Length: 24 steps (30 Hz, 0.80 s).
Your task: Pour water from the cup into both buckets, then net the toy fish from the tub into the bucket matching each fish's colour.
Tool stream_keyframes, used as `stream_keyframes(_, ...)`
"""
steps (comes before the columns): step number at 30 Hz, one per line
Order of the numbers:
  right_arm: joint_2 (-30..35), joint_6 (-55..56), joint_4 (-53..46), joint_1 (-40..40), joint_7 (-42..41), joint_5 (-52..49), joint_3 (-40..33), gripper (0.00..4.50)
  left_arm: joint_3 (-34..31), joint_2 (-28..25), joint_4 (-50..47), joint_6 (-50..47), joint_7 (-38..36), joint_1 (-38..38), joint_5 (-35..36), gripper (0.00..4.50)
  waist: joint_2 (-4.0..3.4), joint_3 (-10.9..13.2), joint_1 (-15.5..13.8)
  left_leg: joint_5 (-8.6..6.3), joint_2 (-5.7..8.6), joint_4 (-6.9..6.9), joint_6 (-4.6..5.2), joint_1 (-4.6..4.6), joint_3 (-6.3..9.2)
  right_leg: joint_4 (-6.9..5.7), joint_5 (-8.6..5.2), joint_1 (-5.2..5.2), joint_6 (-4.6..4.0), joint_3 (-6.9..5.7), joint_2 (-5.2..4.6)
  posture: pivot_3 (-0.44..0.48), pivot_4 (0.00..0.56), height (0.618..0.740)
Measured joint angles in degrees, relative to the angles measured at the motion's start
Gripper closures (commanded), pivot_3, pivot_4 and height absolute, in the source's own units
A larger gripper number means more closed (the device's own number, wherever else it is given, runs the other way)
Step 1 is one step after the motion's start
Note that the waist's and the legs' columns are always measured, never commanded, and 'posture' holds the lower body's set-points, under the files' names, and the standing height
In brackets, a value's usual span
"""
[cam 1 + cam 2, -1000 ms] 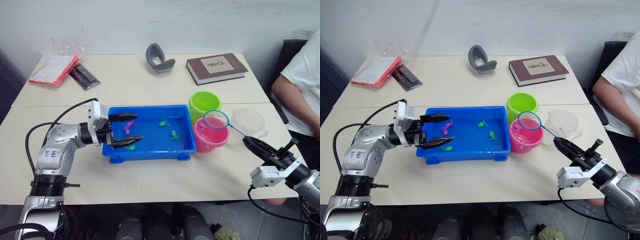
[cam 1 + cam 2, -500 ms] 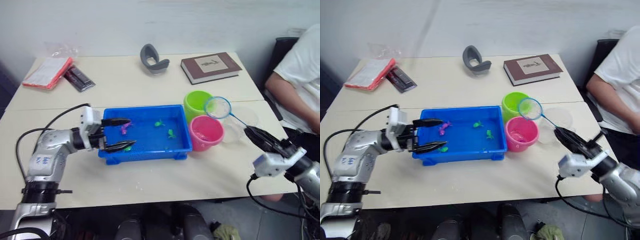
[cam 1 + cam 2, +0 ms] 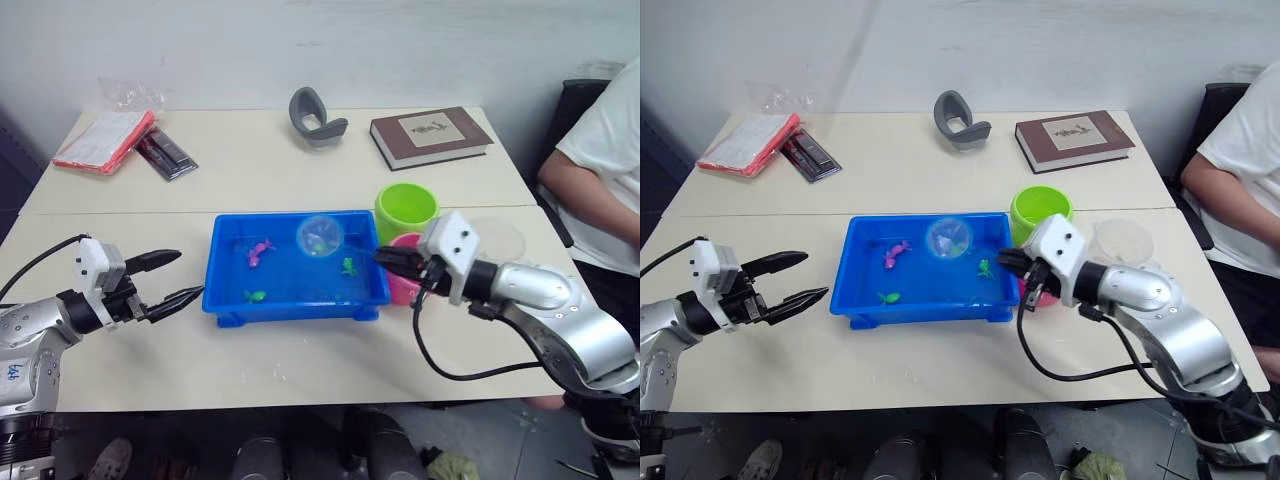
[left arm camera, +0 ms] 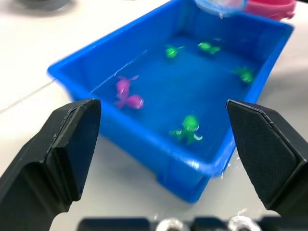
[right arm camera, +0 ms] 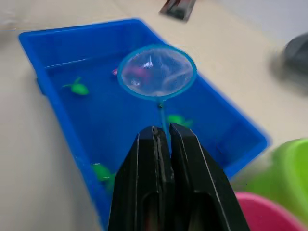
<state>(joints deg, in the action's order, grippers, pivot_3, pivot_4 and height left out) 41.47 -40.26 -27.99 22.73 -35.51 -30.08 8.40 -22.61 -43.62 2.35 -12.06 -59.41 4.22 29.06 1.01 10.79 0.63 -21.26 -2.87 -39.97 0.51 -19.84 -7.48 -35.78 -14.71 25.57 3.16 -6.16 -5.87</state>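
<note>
Book cover title, perhaps characters, unreadable; net above tub

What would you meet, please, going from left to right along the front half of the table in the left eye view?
Left hand → blue tub → right hand holding the net → clear cup.

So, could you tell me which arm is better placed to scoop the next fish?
Right: its claw holds the net over the tub. The left claw hangs open beside it.
</note>
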Motion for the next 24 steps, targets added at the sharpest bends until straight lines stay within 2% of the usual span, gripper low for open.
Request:
stream_keyframes(3,-2.0,-11.2,0.3,2.4,1.6,-3.4,1.2,4.5,-1.2,0.0,-1.5,-0.8,1.1,-1.7,0.2,0.04,0.0,0.0,-0.1,0.0,0.02,-0.07,-0.01,-0.29,0.1,0.01,0.01,0.19,0.01,-0.1,-0.03,0.0,0.15,0.74)
stream_keyframes(5,-2.4,-15.7,1.7,4.8,1.4,-3.3,4.4,4.5,-2.2,-0.3,-2.0,-1.2,1.4,-2.4,0.2,0.04,0.0,0.0,-0.1,0.01,0.02,-0.07,-0.01,-0.33,0.11,0.02,0.01,0.23,0.01,-0.13,-0.03,0.0,0.15,0.74)
stream_keyframes(8,-7.1,-19.6,5.9,9.0,2.6,-2.6,7.0,4.5,-2.4,-0.3,-2.7,-1.7,2.3,-2.8,0.2,0.04,0.0,0.0,0.0,0.03,0.03,-0.07,-0.05,-0.36,0.12,-0.01,0.01,0.26,0.01,-0.17,0.0,0.0,0.15,0.74)
stream_keyframes(12,-11.2,-21.4,11.7,14.6,4.1,0.1,9.7,4.5,-2.7,-0.3,-4.6,-2.6,3.2,-2.9,0.4,0.04,0.0,0.0,0.7,0.03,0.03,-0.06,-0.05,-0.43,0.1,-0.07,0.01,0.33,0.01,-0.16,0.03,0.0,0.15,0.74)
stream_keyframes(17,-15.8,-19.5,22.0,19.8,3.8,5.4,12.6,4.5,-3.4,-0.2,-7.0,-8.4,6.2,-3.9,2.2,0.04,0.02,0.0,1.1,0.03,0.03,-0.06,-0.04,-0.5,0.09,-0.14,0.05,0.34,0.07,-0.17,0.08,0.0,0.15,0.74)
stream_keyframes(24,-23.3,-15.5,30.4,23.2,3.3,10.2,14.7,4.5,-3.6,-0.3,-7.9,-11.1,7.3,-3.7,2.5,0.04,0.04,0.0,1.5,0.05,-0.04,-0.02,-0.11,-0.57,0.05,-0.15,0.04,0.47,0.06,-0.15,0.19,0.0,0.15,0.74)
